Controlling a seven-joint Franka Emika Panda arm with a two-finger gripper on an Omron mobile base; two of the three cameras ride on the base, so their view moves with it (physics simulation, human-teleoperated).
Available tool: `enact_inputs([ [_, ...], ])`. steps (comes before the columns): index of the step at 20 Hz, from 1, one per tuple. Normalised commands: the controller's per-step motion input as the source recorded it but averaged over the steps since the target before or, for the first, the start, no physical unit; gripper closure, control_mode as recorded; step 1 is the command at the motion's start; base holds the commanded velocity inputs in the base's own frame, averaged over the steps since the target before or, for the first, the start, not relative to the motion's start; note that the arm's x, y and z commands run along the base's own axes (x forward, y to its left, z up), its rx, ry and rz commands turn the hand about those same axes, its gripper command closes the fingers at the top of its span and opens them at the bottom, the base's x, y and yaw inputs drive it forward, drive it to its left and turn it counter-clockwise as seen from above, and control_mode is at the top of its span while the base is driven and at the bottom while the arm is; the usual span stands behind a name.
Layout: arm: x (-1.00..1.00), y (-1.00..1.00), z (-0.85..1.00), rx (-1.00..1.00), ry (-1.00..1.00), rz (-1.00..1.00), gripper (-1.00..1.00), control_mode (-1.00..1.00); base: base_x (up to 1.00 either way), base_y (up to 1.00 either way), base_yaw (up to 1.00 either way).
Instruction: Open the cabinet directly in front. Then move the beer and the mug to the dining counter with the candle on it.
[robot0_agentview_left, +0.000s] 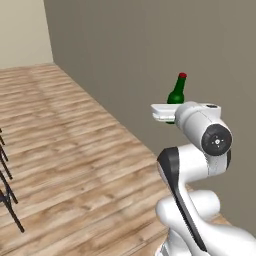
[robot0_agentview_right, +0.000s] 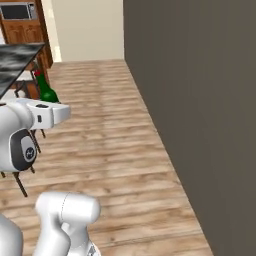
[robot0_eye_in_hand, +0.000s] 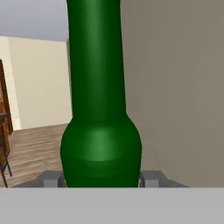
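The beer (robot0_eye_in_hand: 100, 144), a dark-green glass bottle, stands upright between the two grey fingertips (robot0_eye_in_hand: 50, 178) of my gripper (robot0_eye_in_hand: 101, 180), which is shut on its lower body. In the left base view the beer (robot0_agentview_left: 177, 93) rises with its red cap above my white hand (robot0_agentview_left: 167, 111), held high over the floor. The right base view shows the beer (robot0_agentview_right: 47, 92) above the hand (robot0_agentview_right: 49, 113). A corner of the dining counter (robot0_agentview_right: 17, 57), dark marble with white veins, lies at the upper left. The mug, the candle and the cabinet are out of view.
A plain grey wall (robot0_agentview_right: 200, 100) runs close along the right side, also the grey wall (robot0_agentview_left: 150, 45). Wood plank floor (robot0_agentview_left: 75, 150) stretches ahead. Dark stool legs (robot0_agentview_left: 6, 190) stand at the left edge. A wooden unit with a microwave (robot0_agentview_right: 20, 20) stands far back.
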Motion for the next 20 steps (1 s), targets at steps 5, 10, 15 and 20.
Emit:
enact_inputs([
  [5,0.0,0.0,0.0,0.0,0.0,0.0,1.0,1.0,1.0,0.0,0.03],
  [10,0.0,0.0,0.0,0.0,0.0,0.0,1.0,1.0,1.0,0.0,0.0],
  [15,0.0,0.0,0.0,0.0,0.0,0.0,1.0,1.0,1.0,-0.01,0.32],
  [20,0.0,0.0,0.0,0.0,0.0,0.0,1.0,1.0,0.59,0.0,0.81],
])
